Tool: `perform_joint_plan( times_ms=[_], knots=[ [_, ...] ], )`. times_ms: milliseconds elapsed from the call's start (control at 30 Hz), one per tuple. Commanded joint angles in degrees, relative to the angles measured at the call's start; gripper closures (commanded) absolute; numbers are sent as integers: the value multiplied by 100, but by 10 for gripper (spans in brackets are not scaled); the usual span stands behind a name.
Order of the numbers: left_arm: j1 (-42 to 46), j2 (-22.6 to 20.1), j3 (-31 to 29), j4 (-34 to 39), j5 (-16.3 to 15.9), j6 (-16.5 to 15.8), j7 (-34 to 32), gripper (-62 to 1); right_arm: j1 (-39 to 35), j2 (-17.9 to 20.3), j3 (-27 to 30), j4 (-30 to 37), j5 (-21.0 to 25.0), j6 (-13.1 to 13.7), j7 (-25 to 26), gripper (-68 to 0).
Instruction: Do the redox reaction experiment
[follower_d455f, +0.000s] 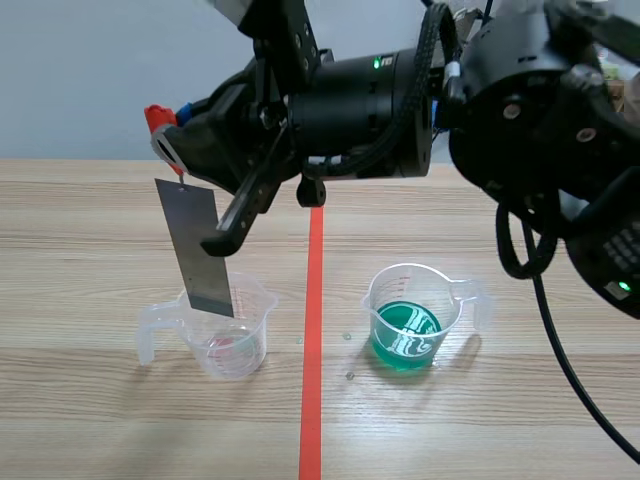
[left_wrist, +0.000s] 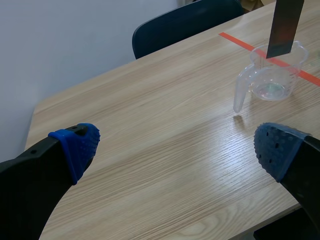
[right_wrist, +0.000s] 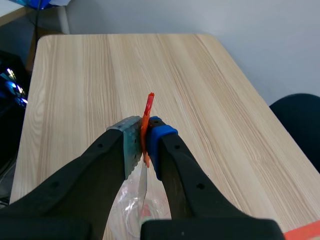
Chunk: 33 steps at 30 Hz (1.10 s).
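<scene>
A grey metal plate (follower_d455f: 200, 250) hangs upright from a red clip (follower_d455f: 158, 118). My right gripper (follower_d455f: 172, 135), reaching across from the right, is shut on that clip. The plate's lower end sits in the mouth of a clear beaker (follower_d455f: 228, 330) left of the tape line; this beaker holds a little pale liquid. A second beaker (follower_d455f: 410, 320) with green liquid stands right of the line. In the right wrist view the gripper (right_wrist: 145, 145) pinches the red clip (right_wrist: 148, 107) above the beaker (right_wrist: 130, 205). My left gripper (left_wrist: 175, 145) is open, over bare table, well short of the clear beaker (left_wrist: 272, 80) and plate (left_wrist: 286, 25).
An orange-red tape line (follower_d455f: 313, 330) runs down the table between the two beakers. A dark blue chair (left_wrist: 185, 25) stands beyond the table's far edge in the left wrist view. The right arm's bulk fills the upper right of the scene view.
</scene>
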Motion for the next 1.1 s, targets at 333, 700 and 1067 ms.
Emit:
perform_joint_plan(
  times_ms=[333, 700, 1067],
  knots=[
    [7, 90, -66, 72, -33, 7, -98, -623, 111, -461, -411, -1071, -898, 9, 839, -7],
    [7, 90, -66, 72, -33, 7, -98, -623, 111, -487, -560, -1473, -1541, 9, 1303, -6],
    [7, 90, -66, 72, -13, 4, -98, -623, 114, -490, -560, -1473, -1843, 11, 1355, -6]
  ],
)
